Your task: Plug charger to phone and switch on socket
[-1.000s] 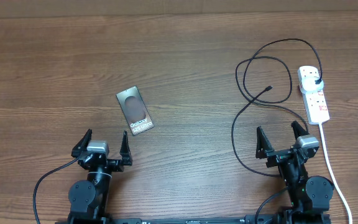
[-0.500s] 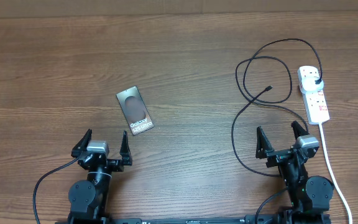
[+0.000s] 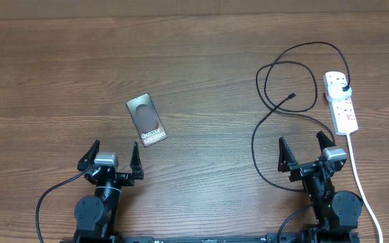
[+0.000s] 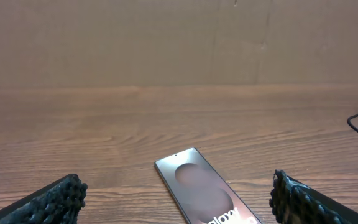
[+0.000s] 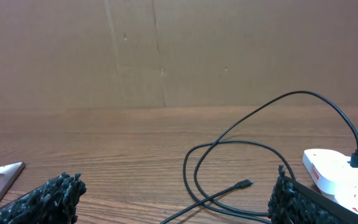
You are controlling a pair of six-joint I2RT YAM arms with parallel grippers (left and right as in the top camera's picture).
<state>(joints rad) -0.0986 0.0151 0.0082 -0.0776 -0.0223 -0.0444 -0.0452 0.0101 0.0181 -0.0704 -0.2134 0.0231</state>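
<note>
A: What does the view from above show?

B: A brown wooden desk (image 3: 201, 61) with two robot arms at its near edge. The left pincer (image 3: 115, 150) and the right pincer (image 3: 301, 145) both stand wide and hold nothing.

A: Where are the things for the job?

B: The phone (image 3: 146, 121) lies flat, face up, just beyond the left pincer and slightly to its right. Well apart from it, on the right, the charger (image 3: 286, 101) sprawls in loose black loops. Its small connector tip (image 3: 293, 95) rests on the wood inside one loop, touching nothing else. Its black plug (image 3: 344, 88) already sits in the far end of the socket (image 3: 341, 101), a white strip whose white cord (image 3: 360, 182) runs back past the right arm.

A: Has anything just changed?

B: No – over the last second neither arm has moved, and phone and cable lie where they did.

A: What does that mean for the task?

B: By my reading it has not begun: the tip is far from the phone, and I cannot tell the switch's position – the red marks are too small.
</note>
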